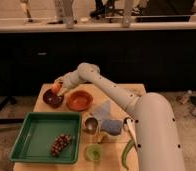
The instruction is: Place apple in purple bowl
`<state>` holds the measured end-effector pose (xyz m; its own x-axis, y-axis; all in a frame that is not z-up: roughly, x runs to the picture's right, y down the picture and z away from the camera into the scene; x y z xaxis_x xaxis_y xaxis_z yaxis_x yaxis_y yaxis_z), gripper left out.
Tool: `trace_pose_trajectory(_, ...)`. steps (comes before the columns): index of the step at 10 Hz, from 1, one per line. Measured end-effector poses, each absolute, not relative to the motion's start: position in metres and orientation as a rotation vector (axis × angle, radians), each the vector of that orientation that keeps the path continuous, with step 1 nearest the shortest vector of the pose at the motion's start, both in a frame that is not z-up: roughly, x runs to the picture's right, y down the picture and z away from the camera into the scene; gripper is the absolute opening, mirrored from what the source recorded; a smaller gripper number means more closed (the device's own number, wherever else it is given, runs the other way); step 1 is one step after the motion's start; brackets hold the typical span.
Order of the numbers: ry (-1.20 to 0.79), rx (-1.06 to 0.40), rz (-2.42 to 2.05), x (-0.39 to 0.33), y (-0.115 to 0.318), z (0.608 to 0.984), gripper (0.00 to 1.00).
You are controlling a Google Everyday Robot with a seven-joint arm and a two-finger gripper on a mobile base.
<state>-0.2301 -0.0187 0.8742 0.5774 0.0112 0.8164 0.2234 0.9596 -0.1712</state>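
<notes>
The apple [56, 87] is a small orange-red fruit held at the tip of my gripper [58, 88], just above the far rim of the purple bowl [52, 99]. The purple bowl is dark maroon and stands at the table's far left. My white arm reaches from the lower right across the table to it. The gripper looks closed around the apple.
An orange-brown bowl [79, 100] stands right beside the purple bowl. A green tray [36, 134] at the front left holds a dark grape bunch [61, 144]. A metal cup [90, 124], blue sponge [111, 126], green cup [94, 152] and a green vegetable [127, 152] lie near the front.
</notes>
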Motion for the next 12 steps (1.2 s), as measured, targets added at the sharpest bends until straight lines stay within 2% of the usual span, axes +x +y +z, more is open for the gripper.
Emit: trace_pose_trajectory(12,-0.988,-0.318,-0.139,-0.259,-0.006,0.890,0.02)
